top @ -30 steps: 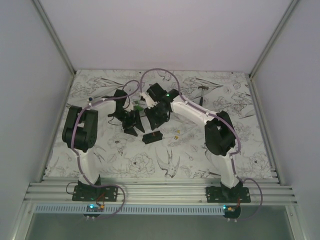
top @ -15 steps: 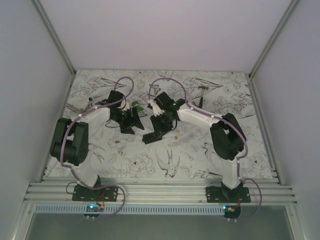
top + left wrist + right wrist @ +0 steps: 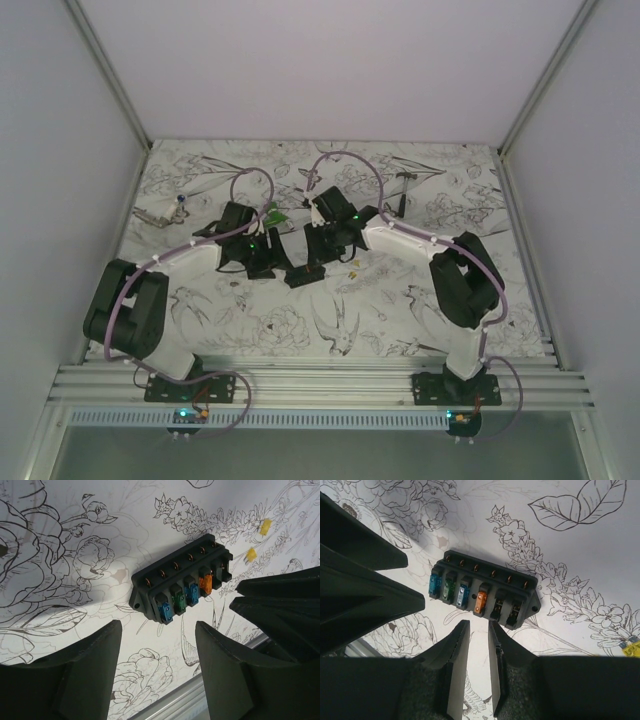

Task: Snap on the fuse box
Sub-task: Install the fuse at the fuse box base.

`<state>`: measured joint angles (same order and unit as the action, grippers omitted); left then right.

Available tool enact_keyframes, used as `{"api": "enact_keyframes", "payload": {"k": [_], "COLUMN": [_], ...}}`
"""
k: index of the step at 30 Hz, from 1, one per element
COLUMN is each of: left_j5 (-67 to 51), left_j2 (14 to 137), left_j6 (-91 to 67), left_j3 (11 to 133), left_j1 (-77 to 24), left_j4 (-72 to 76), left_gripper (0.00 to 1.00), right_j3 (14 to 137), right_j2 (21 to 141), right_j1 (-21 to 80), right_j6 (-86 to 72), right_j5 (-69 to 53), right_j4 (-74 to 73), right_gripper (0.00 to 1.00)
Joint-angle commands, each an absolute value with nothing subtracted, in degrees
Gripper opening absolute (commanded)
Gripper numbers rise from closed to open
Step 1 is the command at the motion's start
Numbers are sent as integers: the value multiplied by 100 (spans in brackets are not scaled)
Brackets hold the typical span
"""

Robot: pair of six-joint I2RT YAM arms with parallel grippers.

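The fuse box (image 3: pixel 304 276) is a black oblong with its lid off, lying flat on the flower-print mat. Blue, green and orange fuses stand in its slots (image 3: pixel 182 586), and the two slots past the orange fuse look empty (image 3: pixel 485 591). My left gripper (image 3: pixel 157 642) hovers just left of the box (image 3: pixel 262 260), open, with only mat between its fingers. My right gripper (image 3: pixel 479 626) hangs over the box's right end (image 3: pixel 323 256). Its jaws stand a narrow gap apart with nothing in them. Each wrist view shows the other gripper's dark fingers at its edge.
Two small yellow pieces (image 3: pixel 264 526) lie on the mat just beyond the box. A green plastic piece (image 3: pixel 272 214) sits behind the left gripper. A metal tool (image 3: pixel 158 213) lies far left. The aluminium rail (image 3: pixel 320 383) runs along the near edge.
Both grippers have shifted only slightly at either end of the fuse box. The right jaws have narrowed, and the left jaws have widened a little. The box has not moved.
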<state>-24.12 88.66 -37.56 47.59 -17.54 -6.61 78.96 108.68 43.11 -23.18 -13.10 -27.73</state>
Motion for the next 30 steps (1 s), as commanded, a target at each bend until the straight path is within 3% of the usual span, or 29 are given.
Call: {"api": "enact_keyframes", "payload": {"k": [1,16,30], "left_j5": [-2240,-2295,-2390], "left_j2": [8981,9376,9732], "left_j6": [-3787,-3709,-3601], "left_j3": [4766,5132,5374], "left_j1": [-1859,-1978,-2029], "left_j4": [-516,-637,-711], "left_gripper": [63,58,47], "right_j3": [7993,8182,8213], "right_j2": [10955,11266,11213], "right_j1": [4360,4351,4352], "right_j6": [-2211,-2375,-2560], "right_j5": [-1034,-1478,-1499], "right_j4": [-2655,-2667,-2591], "right_gripper": [28,22,20]}}
